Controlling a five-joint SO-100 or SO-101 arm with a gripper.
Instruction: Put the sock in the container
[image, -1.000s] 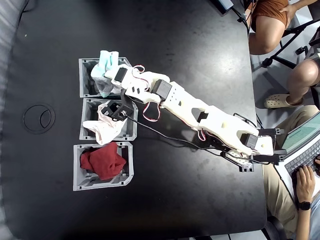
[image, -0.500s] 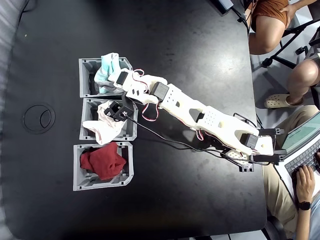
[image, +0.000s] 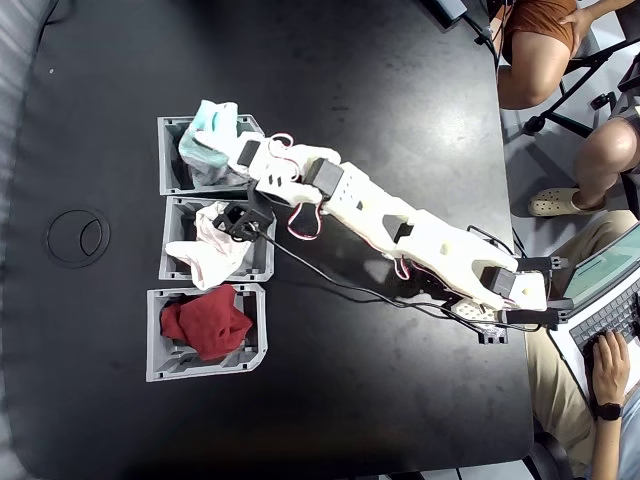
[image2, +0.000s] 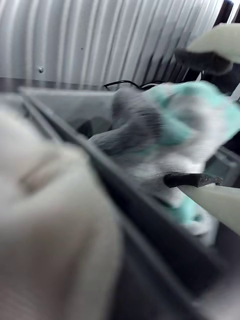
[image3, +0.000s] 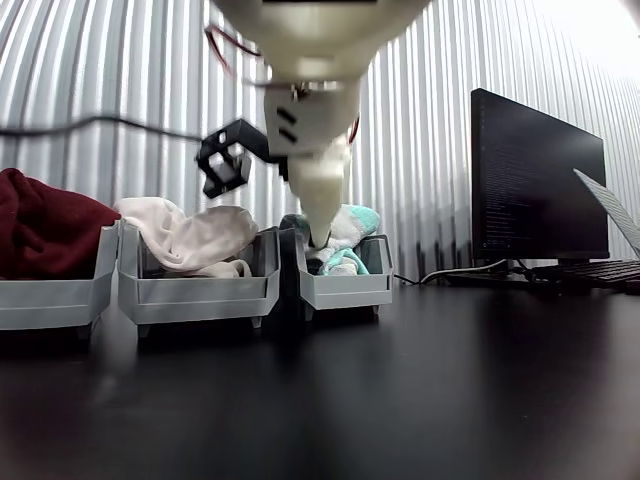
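The sock (image: 203, 132) is a mint, white and grey bundle resting in the top grey bin (image: 166, 160) of the row in the fixed view, part of it draped over the bin's far rim. My gripper (image: 220, 152) reaches into that bin from the right. The wrist view shows the sock (image2: 150, 125) bunched between my fingers (image2: 212, 197); the jaws stand wide apart and the upper one is clear of the fabric, so the gripper (image2: 172, 116) is open. From the low other view, the gripper (image3: 320, 236) points down into the container (image3: 345, 290) beside the sock (image3: 352, 222).
Below the container sit two like bins, one with cream-white cloth (image: 205, 255) and one with dark red cloth (image: 205, 322). A black cable (image: 350, 282) trails along the arm. People's legs (image: 535, 50) and a keyboard (image: 610, 315) are at the right edge. A monitor (image3: 535, 180) stands right.
The sock was held above the bin's far edge, came down with the gripper into the bin, and now lies spread there with the jaws apart. The wrist has drawn slightly right.
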